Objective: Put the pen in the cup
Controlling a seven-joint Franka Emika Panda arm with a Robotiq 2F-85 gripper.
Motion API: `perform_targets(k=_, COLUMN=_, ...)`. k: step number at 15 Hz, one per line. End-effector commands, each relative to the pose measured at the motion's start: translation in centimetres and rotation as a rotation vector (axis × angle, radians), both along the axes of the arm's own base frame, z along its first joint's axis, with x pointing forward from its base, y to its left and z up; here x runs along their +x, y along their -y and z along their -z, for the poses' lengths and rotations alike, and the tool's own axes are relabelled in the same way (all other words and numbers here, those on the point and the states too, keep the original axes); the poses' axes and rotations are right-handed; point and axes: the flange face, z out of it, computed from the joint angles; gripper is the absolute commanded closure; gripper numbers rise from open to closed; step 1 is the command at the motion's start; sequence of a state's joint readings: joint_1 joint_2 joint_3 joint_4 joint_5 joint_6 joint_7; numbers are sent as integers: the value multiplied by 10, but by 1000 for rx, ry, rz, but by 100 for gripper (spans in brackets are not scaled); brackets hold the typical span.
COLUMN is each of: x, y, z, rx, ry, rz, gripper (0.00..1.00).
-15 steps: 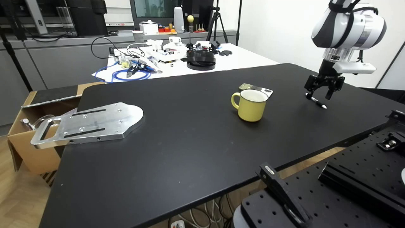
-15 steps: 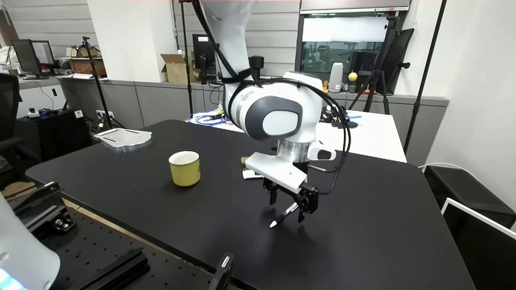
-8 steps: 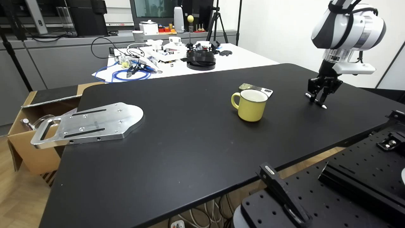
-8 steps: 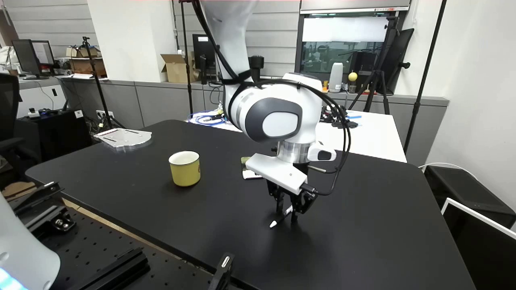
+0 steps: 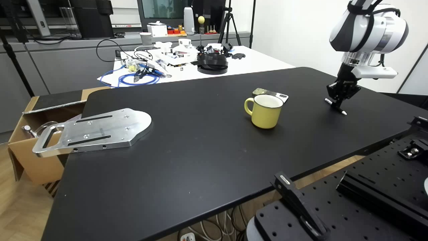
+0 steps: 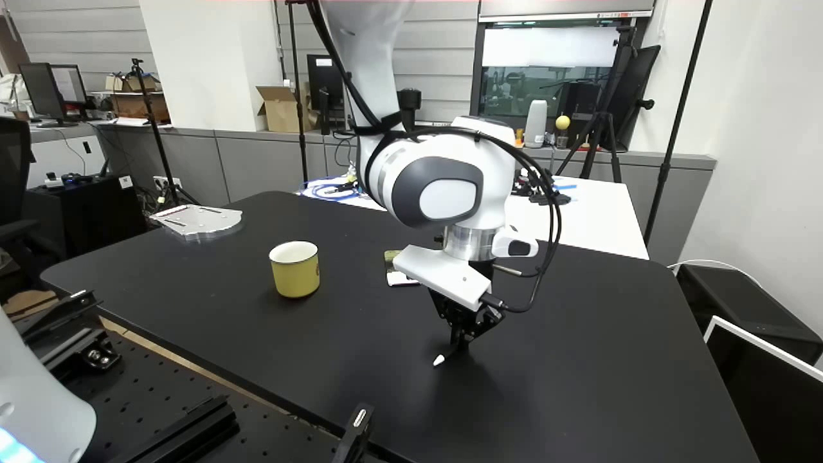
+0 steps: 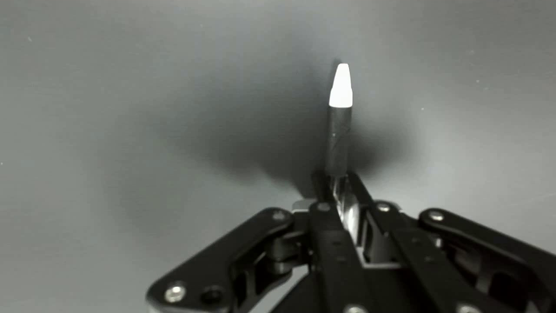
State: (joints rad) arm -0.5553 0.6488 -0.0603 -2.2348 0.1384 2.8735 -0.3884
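The pen (image 7: pixel 339 139) lies at table height, a dark barrel with a white end pointing away from the fingers in the wrist view. My gripper (image 7: pixel 337 181) is shut on the pen around its middle, one finger on each side. In an exterior view both ends of the pen (image 5: pixel 344 112) stick out past the gripper (image 5: pixel 337 105); in an exterior view just the white tip of the pen (image 6: pixel 439 360) stands out clearly. The cup, a yellow mug (image 5: pixel 266 115) with a whitish inside, stands upright well apart from the gripper. Its handle shows in an exterior view.
A phone-like flat object (image 5: pixel 260 91) lies behind the cup on the black table (image 5: pixel 200 160). At the table's far end rests a silver metal plate (image 5: pixel 100 129) with a handle. Black rails and a perforated base (image 5: pixel 374 201) border the table's near edge.
The fingers, wide apart around the pen a second ago, have come together on it. The pen has shifted very slightly; the cup has stayed put.
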Motion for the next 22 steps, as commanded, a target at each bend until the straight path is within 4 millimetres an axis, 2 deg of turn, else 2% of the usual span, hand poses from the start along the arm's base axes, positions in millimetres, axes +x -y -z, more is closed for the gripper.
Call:
perform_targets(k=1, x=-2, y=2, z=3, rx=8, ry=-27, rz=70, gripper=97)
perform_targets(k=2, x=-3, y=1, z=3, rx=12, ry=-35, rz=88, gripper=97)
perform_targets(k=3, x=10, y=14, z=-1, rx=23, ry=-41, rz=107, gripper=97)
perform_targets(k=5, x=15, y=23, z=-13, rx=46, ry=-77, rz=131, gripper=97)
perform_targets(k=10, x=41, y=24, z=-43, rx=98, ry=-138, rz=159, gripper=97)
perform_targets(k=14, x=62, y=2, z=-69, rx=120, ry=-203, rz=163, gripper=97)
perform_targets(k=22, x=88, y=-73, z=-120, rx=232, ry=-459, rz=102, gripper=97)
